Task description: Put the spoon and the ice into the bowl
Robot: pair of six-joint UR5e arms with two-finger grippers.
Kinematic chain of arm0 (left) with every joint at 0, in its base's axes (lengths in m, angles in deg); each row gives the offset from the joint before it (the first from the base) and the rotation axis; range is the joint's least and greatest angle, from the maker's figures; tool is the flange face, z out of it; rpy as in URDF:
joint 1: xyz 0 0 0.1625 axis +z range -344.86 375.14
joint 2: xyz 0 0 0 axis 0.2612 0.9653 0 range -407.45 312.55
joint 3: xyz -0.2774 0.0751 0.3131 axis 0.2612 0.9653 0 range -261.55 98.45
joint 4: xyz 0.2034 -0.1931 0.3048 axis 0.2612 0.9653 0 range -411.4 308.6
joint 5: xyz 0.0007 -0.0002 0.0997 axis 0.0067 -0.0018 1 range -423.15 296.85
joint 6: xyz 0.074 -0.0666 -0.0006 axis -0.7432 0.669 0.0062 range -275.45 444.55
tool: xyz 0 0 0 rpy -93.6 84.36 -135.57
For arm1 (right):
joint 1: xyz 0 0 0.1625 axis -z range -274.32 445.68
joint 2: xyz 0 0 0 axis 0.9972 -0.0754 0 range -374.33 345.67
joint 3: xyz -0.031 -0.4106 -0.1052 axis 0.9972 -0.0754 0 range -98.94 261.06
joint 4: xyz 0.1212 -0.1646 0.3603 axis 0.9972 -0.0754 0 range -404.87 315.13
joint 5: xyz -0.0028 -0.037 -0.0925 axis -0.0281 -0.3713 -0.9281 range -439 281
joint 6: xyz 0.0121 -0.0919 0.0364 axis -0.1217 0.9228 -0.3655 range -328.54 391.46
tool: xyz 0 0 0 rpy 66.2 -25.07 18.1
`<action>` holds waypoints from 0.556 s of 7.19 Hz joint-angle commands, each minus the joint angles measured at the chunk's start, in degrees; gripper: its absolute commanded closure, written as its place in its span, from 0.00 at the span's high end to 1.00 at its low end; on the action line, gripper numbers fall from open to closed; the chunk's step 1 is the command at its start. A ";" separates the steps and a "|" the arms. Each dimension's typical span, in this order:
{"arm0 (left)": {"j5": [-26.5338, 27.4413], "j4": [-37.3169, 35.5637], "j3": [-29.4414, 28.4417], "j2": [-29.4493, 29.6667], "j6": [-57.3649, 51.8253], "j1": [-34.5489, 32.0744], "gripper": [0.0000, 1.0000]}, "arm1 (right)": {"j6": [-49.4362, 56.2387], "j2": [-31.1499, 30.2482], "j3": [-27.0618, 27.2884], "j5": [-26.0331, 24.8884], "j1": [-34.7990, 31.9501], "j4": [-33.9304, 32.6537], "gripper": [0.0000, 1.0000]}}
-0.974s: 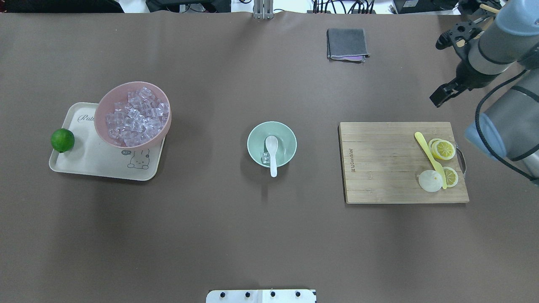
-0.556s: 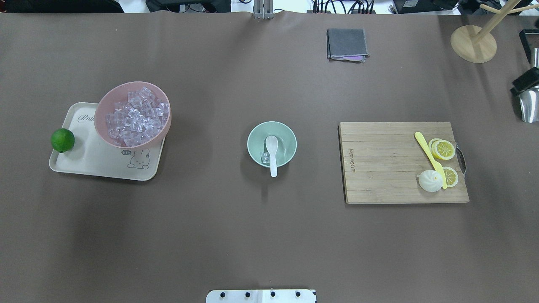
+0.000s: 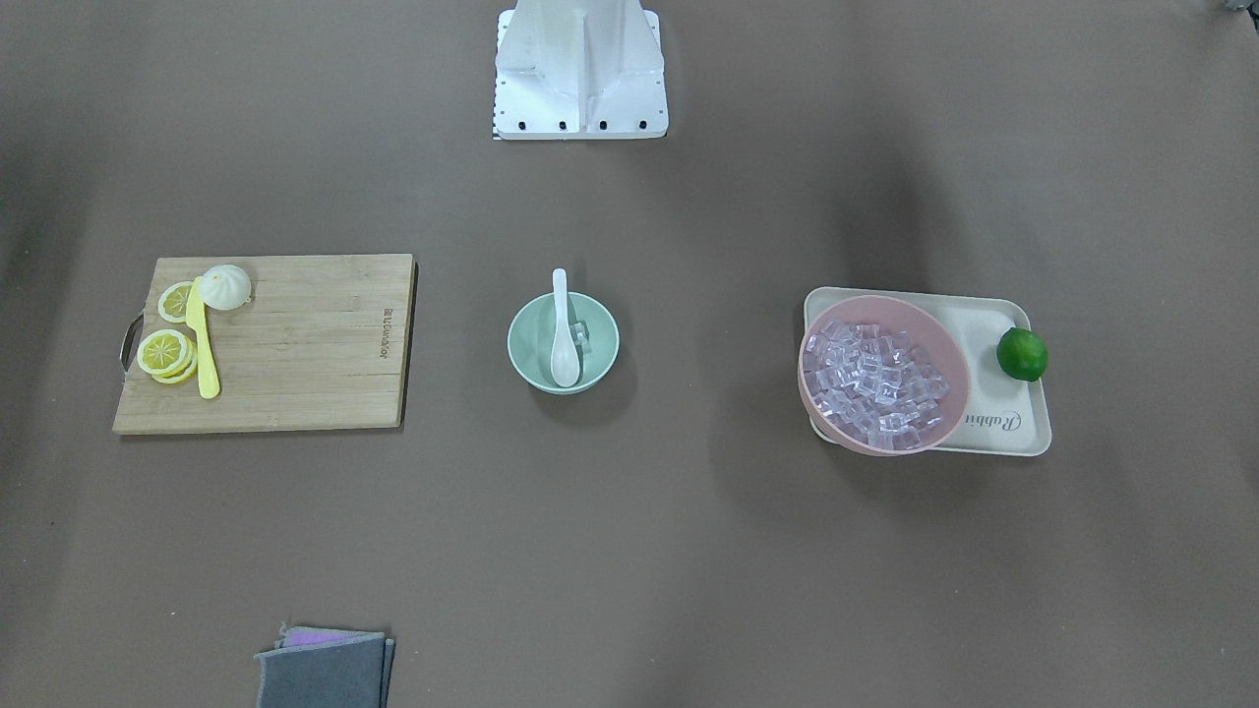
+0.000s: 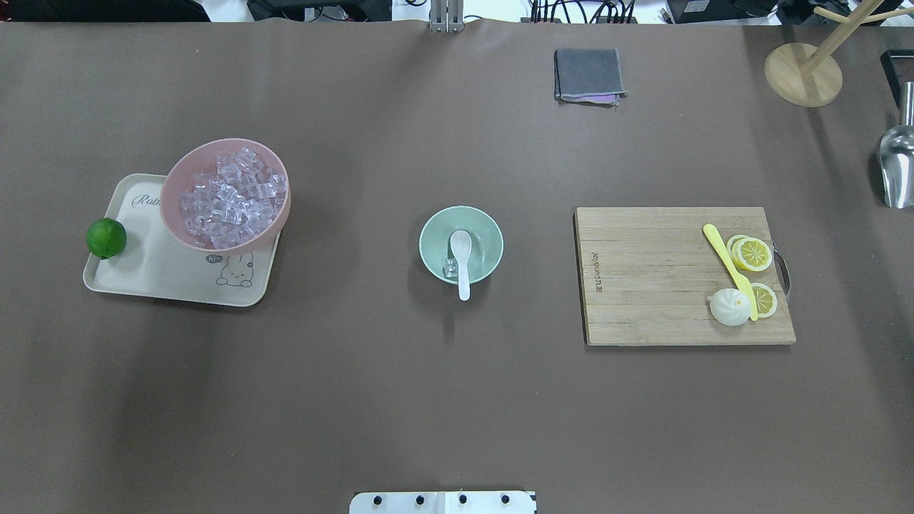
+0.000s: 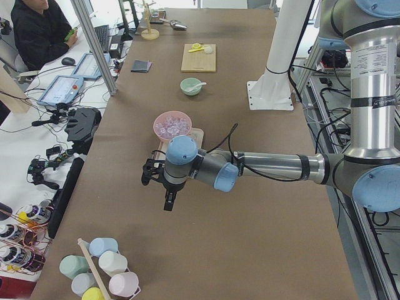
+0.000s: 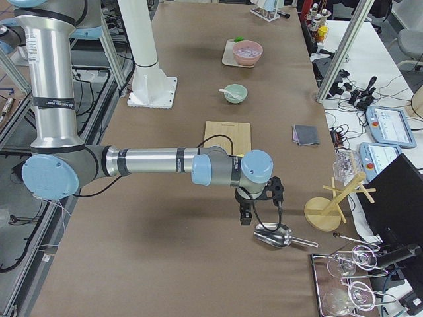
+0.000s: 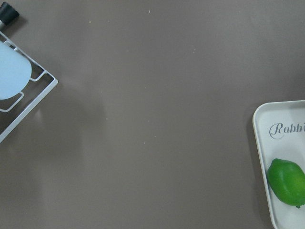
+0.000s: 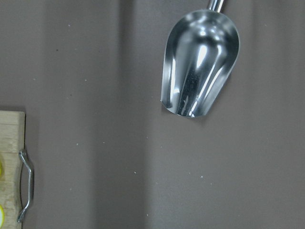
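In the middle of the bench (image 4: 357, 400) the spoon (image 4: 462, 260) has its handle over the near rim of the bowl (image 4: 493, 234) and its scoop lying inside. One ice cube (image 4: 451, 268) sits on the bowl floor just left of the spoon. Slightly farther and well to the left, the pink bowl (image 4: 166, 203), heaped with cubes, rests on a tray (image 4: 143, 282) that also carries a lime (image 4: 106, 238). A second ago the right arm (image 6: 152, 160) hung over the far-right corner in the overhead view. Now it has withdrawn from that view and hovers at the right end above a steel scoop (image 8: 200, 62) lying on the bench. The left arm (image 5: 269, 165) hangs beyond the tray at the left end. Only the side views show either arm's jaws, so I cannot tell how wide they stand. With both items in the bowl and both arms clear, the task looks finished.
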 commanded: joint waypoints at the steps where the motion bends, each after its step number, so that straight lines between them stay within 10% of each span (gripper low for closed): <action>1: 0.40 -1.60 -0.49 -0.08 0.00 -0.83 0.99 | -0.26 -1.21 -0.25 0.57 -0.49 -0.06 1.00; 4: 0.40 -3.35 -0.32 -1.05 0.00 -1.00 0.99 | -0.35 -0.69 0.19 0.40 -0.49 -0.06 1.00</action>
